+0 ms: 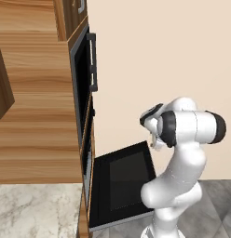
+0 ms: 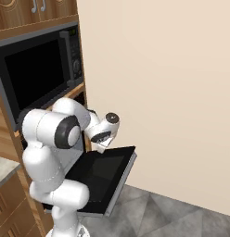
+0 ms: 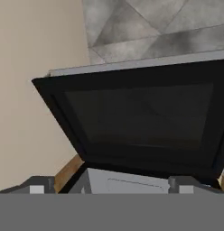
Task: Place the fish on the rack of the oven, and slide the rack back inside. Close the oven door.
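1. Wood cabinetry against a plain beige wall frames the oven (image 1: 85, 153), with grey stone floor tiles below; I take the oven as my landmark.
2. Hinged at the oven's foot, the oven door (image 1: 129, 179) lies dropped open, roughly level and jutting out over the floor; its grey bar handle (image 3: 132, 64) runs along the edge farthest from the oven.
3. Above the oven sits the upper black-glass appliance (image 2: 40, 69), which I leave alone.
4. My gripper (image 1: 154, 139) hangs over the open door, out in front of the oven, pointing down at the glass. Its jaws are spread wide and carry nothing.
5. I cannot find the fish from here, nor make out the rack; a pale grey strip at the door's hinge edge may be the oven's mouth, but I cannot tell.
6. My judgement on handling: the fish should be light, soft and likely slippery, so I would pinch it across the thickest part of the body, not the tail.
7. The door looks stiff and heavy on its hinge; I would lift it from beneath the outer edge near the handle.
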